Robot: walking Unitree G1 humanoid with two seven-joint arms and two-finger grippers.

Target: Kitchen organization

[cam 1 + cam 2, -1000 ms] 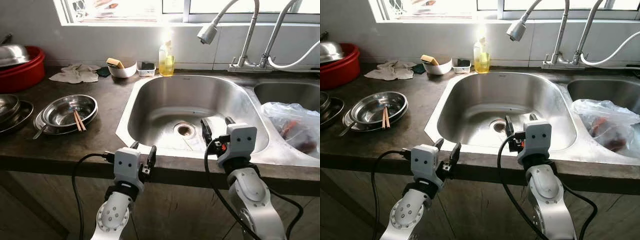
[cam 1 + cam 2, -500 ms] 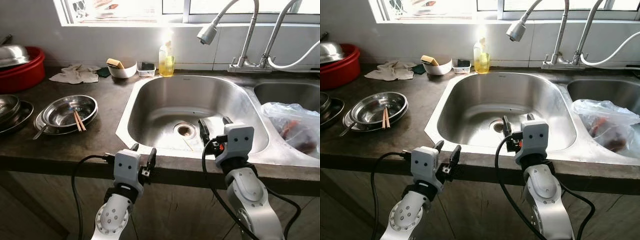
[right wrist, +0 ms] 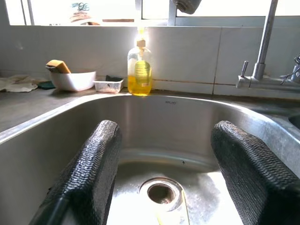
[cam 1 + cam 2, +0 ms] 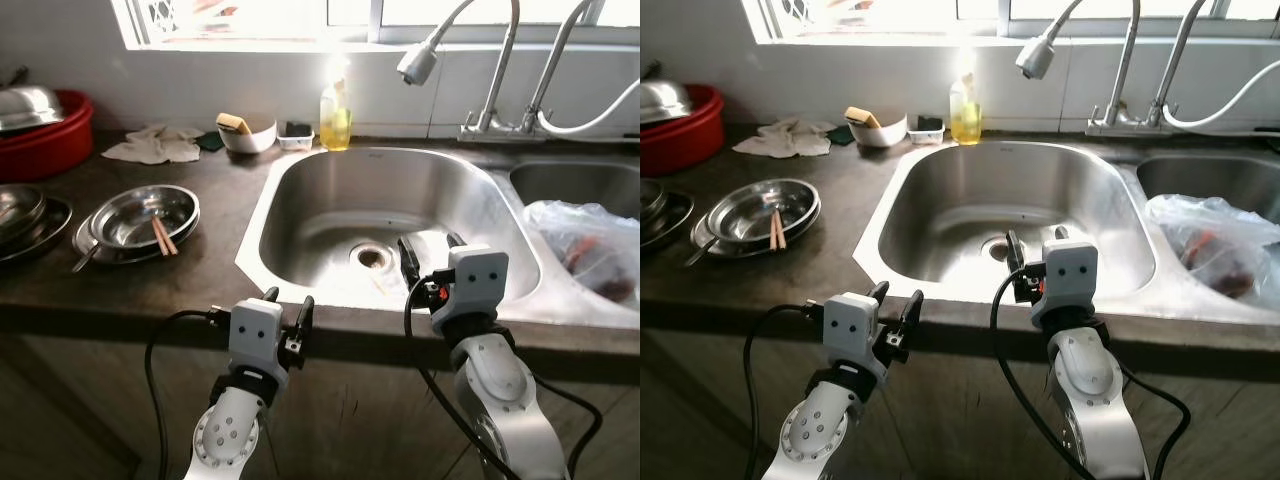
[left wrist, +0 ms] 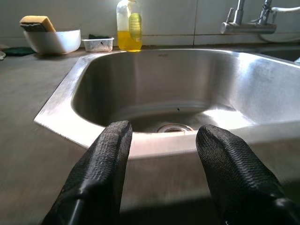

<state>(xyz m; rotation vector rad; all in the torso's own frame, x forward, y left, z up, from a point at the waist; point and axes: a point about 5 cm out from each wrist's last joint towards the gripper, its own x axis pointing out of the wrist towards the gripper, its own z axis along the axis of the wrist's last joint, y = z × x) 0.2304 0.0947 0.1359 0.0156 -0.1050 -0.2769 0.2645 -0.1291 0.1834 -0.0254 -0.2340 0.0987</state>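
Little of the kitchen organizing looks done so far, and neither arm holds anything. The left pincer [image 4: 285, 312] hangs just off the front edge of the counter [image 4: 200, 260], its two black fingers [image 5: 101, 164] spread with nothing between them, aimed across the counter toward the sink [image 4: 300, 195]. The right pincer [image 4: 430, 255] sits over the sink's front rim, spread wide and likewise empty, pointing about level toward the back wall. The sink basin itself holds no dishes; a thin pale strip lies near the drain, but what it is cannot be told. What seems left to sort sits toward the counter's left side: stacked metal bowls [image 4: 140, 220] with a pair of chopsticks [image 4: 163, 236] resting inside, more metal dishes [image 4: 25, 210] at the left edge, and a red basin [image 4: 45, 140] with a metal lid at the back left corner. Along the back edge lie a crumpled cloth [image 4: 155, 147], a white bowl [image 4: 248, 135] holding a sponge, a small tray and a soap bottle [image 4: 335, 115]. A plastic bag [image 4: 590, 245] with something reddish lies by the second basin, at the counter's right end. My judgement is that the work is at its very start, with the loose dishes and chopsticks as likely first candidates.
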